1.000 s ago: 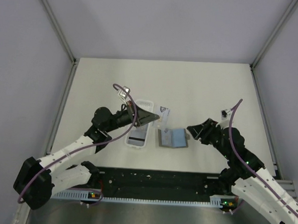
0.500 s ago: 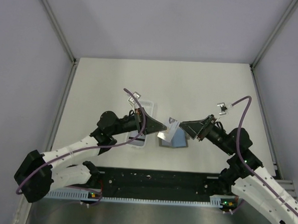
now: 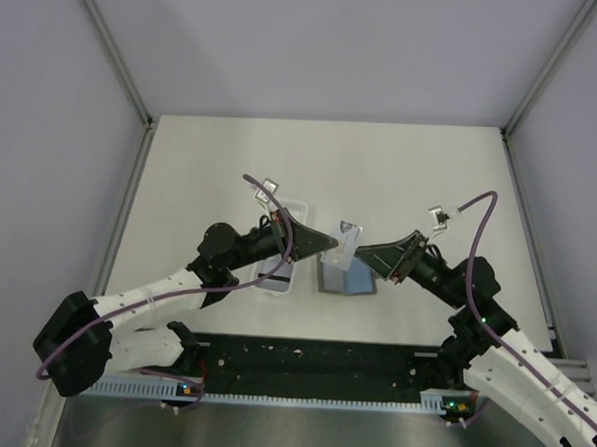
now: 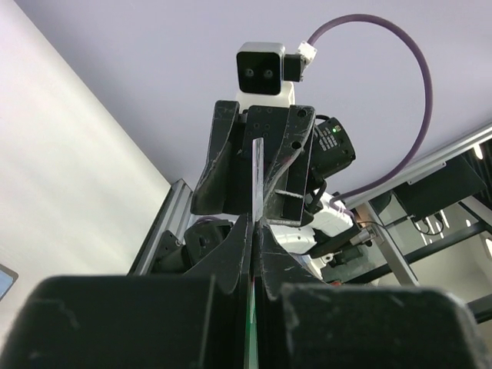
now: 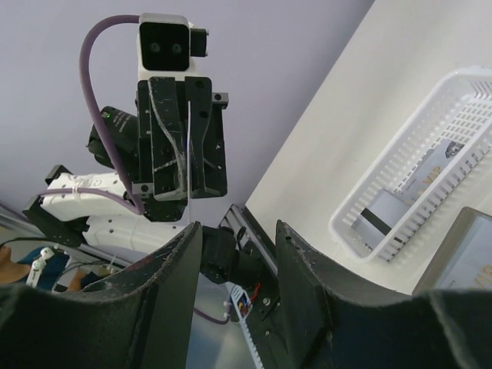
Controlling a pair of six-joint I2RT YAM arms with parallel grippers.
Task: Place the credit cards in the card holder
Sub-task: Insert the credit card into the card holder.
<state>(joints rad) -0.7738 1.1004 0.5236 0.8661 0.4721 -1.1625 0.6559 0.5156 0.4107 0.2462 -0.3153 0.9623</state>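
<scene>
Pinching tight, the left gripper [image 3: 332, 243] has its two jaws pressed flat together on one credit card [image 3: 347, 240]. The card is held roughly level, off the table [image 3: 401, 169]. From the left wrist view the card is just a thin line running out from between the jaws.

Right across from it is the right gripper [image 3: 359, 253], tip facing tip. Its jaws are apart, with a gap between them. The loose end of the card pokes toward that gap. I cannot tell if the right jaws touch the card.

Just under both sets of jaws lies the card holder [image 3: 348, 280]. It is open and flat on the table, with its bluish inside facing up. Both grippers hang over it.

Back behind the left jaws, under the left arm, sits the white tray [image 3: 272, 287]. The arm hides part of it. From the right wrist view the tray looks like a basket with little holes, and more cards [image 5: 388, 211] lie flat in it. The tray is just beside the card holder, on the left jaws' side.
</scene>
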